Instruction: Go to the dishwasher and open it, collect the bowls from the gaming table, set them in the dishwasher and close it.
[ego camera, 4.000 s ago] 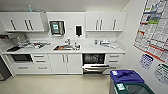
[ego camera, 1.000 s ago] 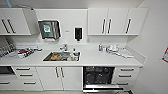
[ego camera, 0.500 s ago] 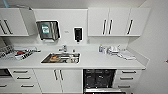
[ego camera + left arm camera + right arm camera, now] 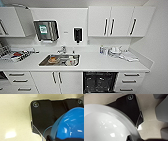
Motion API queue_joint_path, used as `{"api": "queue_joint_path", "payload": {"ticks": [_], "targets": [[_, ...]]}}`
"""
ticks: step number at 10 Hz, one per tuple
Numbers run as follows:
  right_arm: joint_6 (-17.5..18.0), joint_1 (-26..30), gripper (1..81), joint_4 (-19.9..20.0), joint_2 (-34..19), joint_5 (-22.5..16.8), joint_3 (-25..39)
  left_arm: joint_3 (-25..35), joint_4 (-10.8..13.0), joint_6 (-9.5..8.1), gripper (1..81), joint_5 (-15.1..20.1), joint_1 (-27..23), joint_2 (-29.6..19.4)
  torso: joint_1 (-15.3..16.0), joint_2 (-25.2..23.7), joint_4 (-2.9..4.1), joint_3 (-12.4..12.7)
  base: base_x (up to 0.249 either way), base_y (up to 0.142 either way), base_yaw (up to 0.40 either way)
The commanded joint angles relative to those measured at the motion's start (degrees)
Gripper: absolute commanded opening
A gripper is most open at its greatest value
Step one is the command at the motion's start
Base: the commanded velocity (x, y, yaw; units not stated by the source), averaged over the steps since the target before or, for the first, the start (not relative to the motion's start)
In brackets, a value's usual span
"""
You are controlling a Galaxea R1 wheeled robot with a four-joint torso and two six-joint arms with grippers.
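Observation:
The dishwasher [image 4: 100, 82] is built in under the white counter, right of the sink. Its front is down and the dark inside with wire racks shows. In the left wrist view a bright blue bowl [image 4: 70, 125] hangs large over the pale floor, with my left gripper [image 4: 58, 139] shut on its rim. In the right wrist view a pale white bowl [image 4: 105, 125] hangs the same way, with my right gripper [image 4: 135, 139] shut on its edge. The gaming table is out of view.
A steel sink [image 4: 60, 60] with dishes in it is set in the counter [image 4: 95, 63]. White drawers [image 4: 130, 80] flank the dishwasher on the right and cabinet doors [image 4: 57, 81] on the left. Clutter [image 4: 117, 52] lies at the counter's right, and a side wall [image 4: 157, 50] closes that end.
The whole head picture has shifted: the camera has come closer to the counter, and the open dishwasher now shows larger at the bottom edge.

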Motion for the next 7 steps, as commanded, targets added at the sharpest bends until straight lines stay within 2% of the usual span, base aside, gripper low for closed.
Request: {"api": "queue_joint_path", "payload": {"ticks": [1, 4, 7], "targets": [[-0.2, 2.0, 1.0, -0.4, -1.2, -3.3, 0.3, -0.2, 0.6, 0.21, 1.0, 2.4, -2.6, -0.7, 0.1, 0.0, 0.00, 0.0, 0.145, 0.000, 0.000], [-0.2, 2.0, 1.0, -0.5, -1.3, -3.3, 0.3, -0.2, 0.6, 0.21, 1.0, 2.4, -2.6, -0.7, 0.1, 0.0, 0.00, 0.0, 0.138, 0.000, 0.000], [-0.4, 2.2, 1.0, -1.1, -1.6, -6.3, 0.9, -0.1, 0.5, 0.21, 1.0, 2.3, -2.5, -0.7, 0.1, 0.0, 0.00, 0.0, 0.062, 0.000, 0.000]]}}
